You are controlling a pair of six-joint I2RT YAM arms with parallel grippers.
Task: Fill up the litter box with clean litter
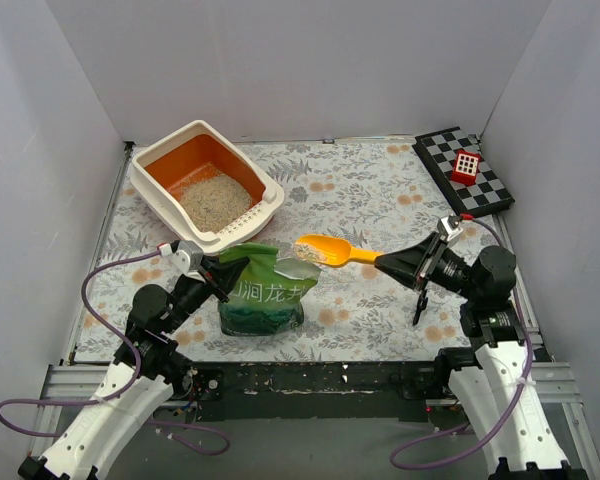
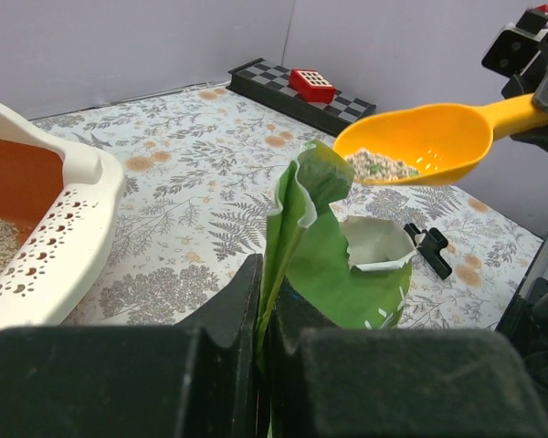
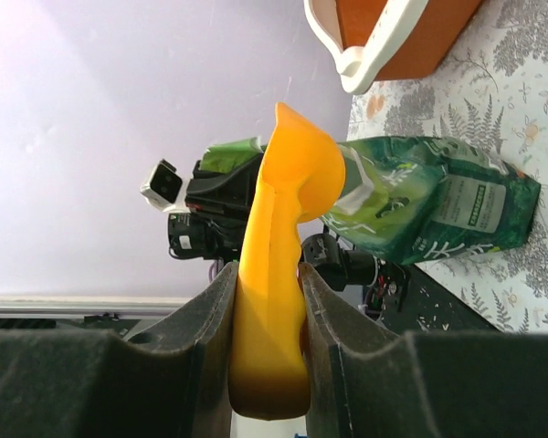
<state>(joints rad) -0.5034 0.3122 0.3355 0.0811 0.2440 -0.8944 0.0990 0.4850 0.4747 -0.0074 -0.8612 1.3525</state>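
Note:
The litter box [image 1: 271, 196], cream rim and orange basin, sits at the back left with clean litter [image 1: 216, 201] in it. A glossy green bag [image 1: 264, 296] stands open in front of it. My left gripper [image 1: 218, 272] is shut on the bag's top edge; in the left wrist view the gripper [image 2: 267, 310] pinches the green bag's [image 2: 333, 269] film. My right gripper [image 1: 385, 262] is shut on the handle of an orange scoop [image 1: 328, 250], held level above the bag mouth. The scoop [image 2: 429, 137] carries litter granules [image 2: 381, 166]. The right wrist view shows the right gripper [image 3: 268, 301] clamping the scoop handle [image 3: 272, 274].
A black-and-white checkered board [image 1: 485, 190] with a red block [image 1: 466, 166] lies at the back right. A small black clip [image 2: 429, 248] lies on the floral tablecloth right of the bag. White walls enclose the table on three sides.

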